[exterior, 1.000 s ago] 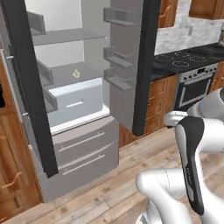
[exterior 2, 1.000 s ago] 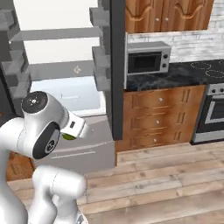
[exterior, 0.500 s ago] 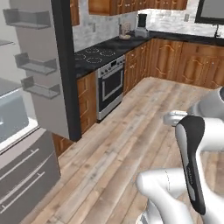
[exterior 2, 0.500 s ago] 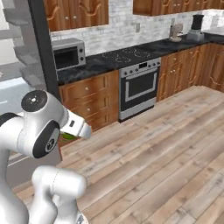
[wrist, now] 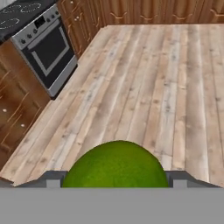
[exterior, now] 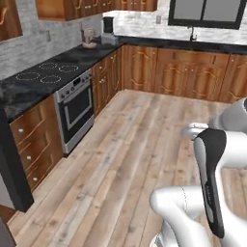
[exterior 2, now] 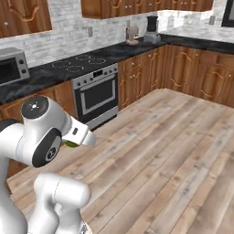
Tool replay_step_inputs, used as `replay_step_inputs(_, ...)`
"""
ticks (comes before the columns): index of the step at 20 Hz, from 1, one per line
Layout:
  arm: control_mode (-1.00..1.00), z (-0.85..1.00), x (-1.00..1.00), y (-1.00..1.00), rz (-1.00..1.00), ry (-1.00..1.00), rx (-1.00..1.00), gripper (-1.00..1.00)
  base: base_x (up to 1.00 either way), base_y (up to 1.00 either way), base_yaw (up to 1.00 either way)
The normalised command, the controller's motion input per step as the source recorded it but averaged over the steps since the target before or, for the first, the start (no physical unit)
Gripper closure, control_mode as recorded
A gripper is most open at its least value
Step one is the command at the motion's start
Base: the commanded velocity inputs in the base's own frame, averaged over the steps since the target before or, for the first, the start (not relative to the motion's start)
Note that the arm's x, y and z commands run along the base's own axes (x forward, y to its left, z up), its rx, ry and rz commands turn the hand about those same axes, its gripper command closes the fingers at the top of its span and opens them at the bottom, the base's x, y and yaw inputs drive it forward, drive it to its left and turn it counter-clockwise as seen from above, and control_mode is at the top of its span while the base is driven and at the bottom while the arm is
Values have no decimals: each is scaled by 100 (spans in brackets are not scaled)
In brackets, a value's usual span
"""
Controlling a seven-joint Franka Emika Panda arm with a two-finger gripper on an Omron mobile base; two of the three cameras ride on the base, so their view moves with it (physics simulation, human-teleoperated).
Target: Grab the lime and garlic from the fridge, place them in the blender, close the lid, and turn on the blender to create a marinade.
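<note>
The lime (wrist: 114, 161) is a round green fruit low in the hand view, sitting between my two fingertips, so my gripper (wrist: 114, 178) is shut on it. In the right base view a sliver of the lime (exterior 2: 71, 144) peeks out beside the white hand, held close to the arm over the wooden floor. The blender (exterior: 108, 25) stands far off on the back corner counter, its dark jar upright; it appears again in the right base view (exterior 2: 152, 24). A dark edge of the fridge (exterior: 10, 169) shows at the lower left. Garlic is out of view.
A steel oven with a black cooktop (exterior: 72, 103) sits in the left counter run. A tan coffee machine (exterior: 89, 37) stands beside the blender. A microwave (exterior 2: 11, 67) is at the left in the right base view. Wooden cabinets (exterior: 183, 72) line the back wall, with plank floor (exterior: 144, 130) between.
The whole picture has swung away from the open fridge to the stove and the corner counter, so the camera has moved. The lime stays in my gripper and the arm keeps its pose.
</note>
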Motion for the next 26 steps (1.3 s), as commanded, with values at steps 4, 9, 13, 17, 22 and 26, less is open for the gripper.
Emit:
replay_step_inputs(4,100,0,0,0,0,0,0,100,100,-56,-12)
replay_step_inputs(9,100,0,0,0,0,0,0,100,100,-32,-3)
replay_step_inputs(13,100,0,0,0,0,0,0,100,100,-1,0)
replay_step_inputs(17,100,0,0,0,0,0,0,100,100,0,0)
replay_step_inputs(22,100,0,0,0,0,0,0,100,100,8,0)
replay_step_inputs(26,100,0,0,0,0,0,0,100,100,57,-7)
